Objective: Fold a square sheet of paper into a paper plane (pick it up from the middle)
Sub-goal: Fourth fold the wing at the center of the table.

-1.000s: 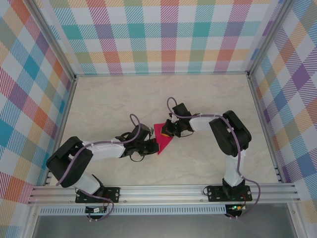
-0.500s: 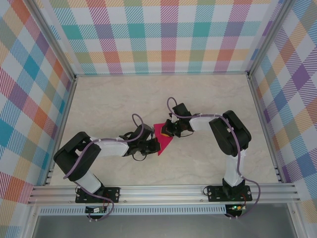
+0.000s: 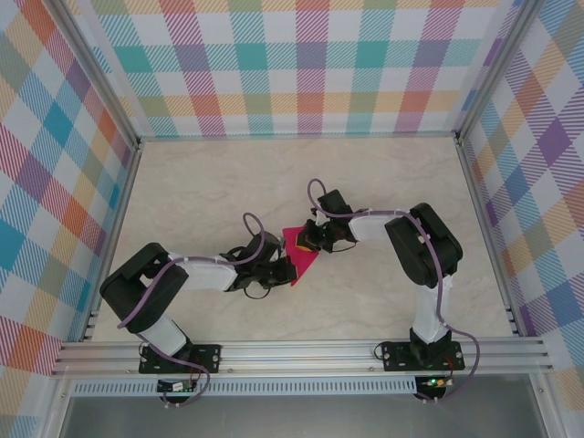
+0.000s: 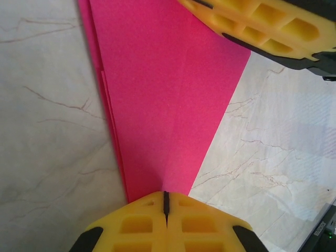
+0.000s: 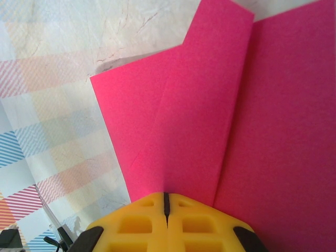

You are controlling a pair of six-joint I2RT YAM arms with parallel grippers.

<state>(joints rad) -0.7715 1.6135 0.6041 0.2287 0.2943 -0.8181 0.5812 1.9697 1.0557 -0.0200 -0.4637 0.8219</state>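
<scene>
In the top view, the left arm [image 3: 196,271] reaches low over the pale marbled worktop [image 3: 201,182] toward its middle. The left hand [image 3: 276,268] has its yellow fingers pressed fully together, with only a thin seam between them in its wrist view. Their tips sit at the narrow pointed end of the paper [image 3: 301,252]. Whether a layer is pinched between them cannot be told.

The magenta-pink paper lies near the middle of the worktop, folded into a long wedge that widens away from the left hand. The stacked edges of several layers show along one long side.

At the wide end, the right hand [image 3: 312,239] is likewise closed tight. Its fingertips meet on the paper where a narrow flap lies over a broader panel, with a crease beside it. The two hands sit at opposite ends of the paper, near each other but apart. The right arm [image 3: 424,246] bends back toward its base on the right.
</scene>
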